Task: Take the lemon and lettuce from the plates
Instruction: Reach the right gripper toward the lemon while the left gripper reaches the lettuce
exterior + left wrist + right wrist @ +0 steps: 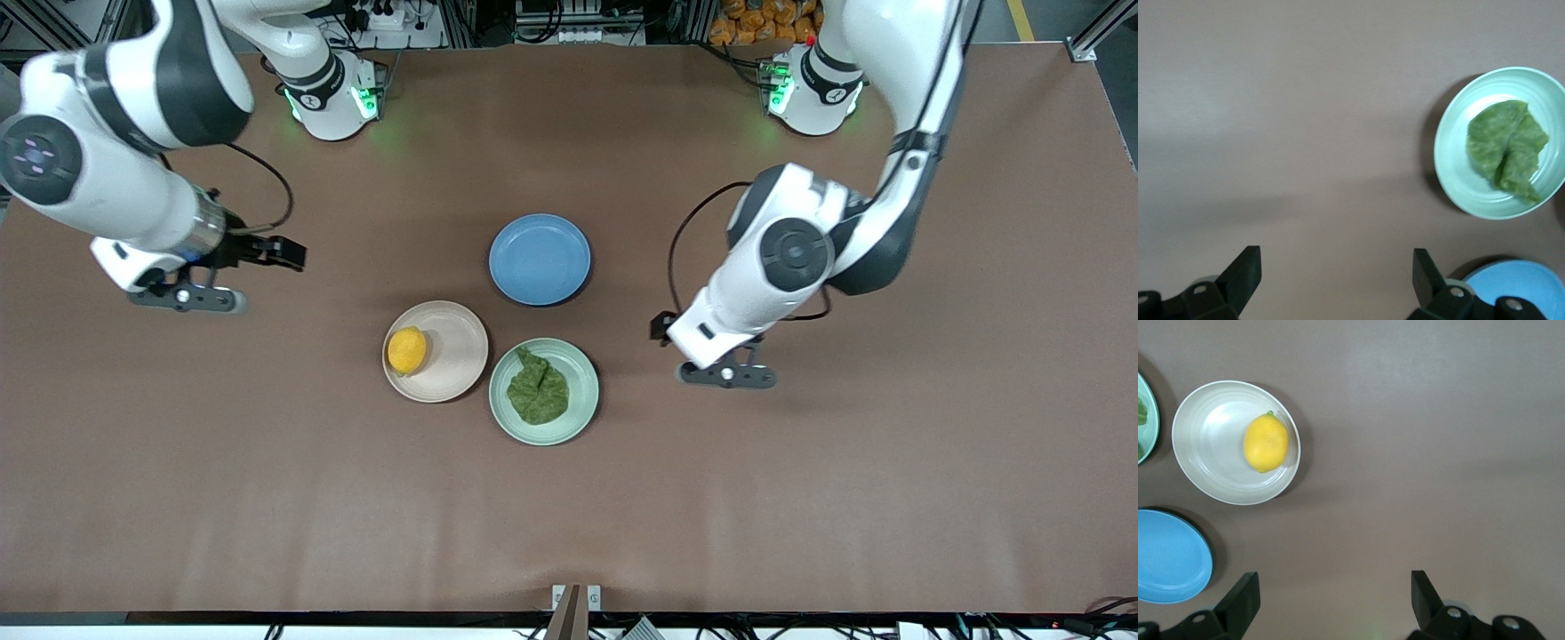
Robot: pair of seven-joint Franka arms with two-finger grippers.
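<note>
- The lemon (407,349) lies on the beige-pink plate (453,356), on the part of it toward the right arm's end of the table; nothing touches it.
- The lettuce (537,389) lies crumpled in the mint-green plate (582,391), its stem tip pointing away from the front camera; nothing touches it either.
- The two plates sit just beside each other, the mint-green one slightly nearer the front camera and more toward the left arm's end. The blue plate (540,260) sits farther from the camera, near both.
- The right gripper (185,297) hangs over bare brown table (267,498) toward the right arm's end, well apart from the beige-pink plate. The right wrist view shows its fingers (1241,600) spread wide with nothing between them.
- The left gripper (727,374) hangs over bare table toward the left arm's end, near the mint-green plate but apart from it. Its fingers (1245,270) are also spread wide and hold nothing.
- In the front view the left arm's wrist covers most of its gripper — little more than the dark crossbar shows.
- The left wrist view cuts off the blue plate at the frame edge; the right wrist view shows only a sliver of the mint-green plate.
</note>
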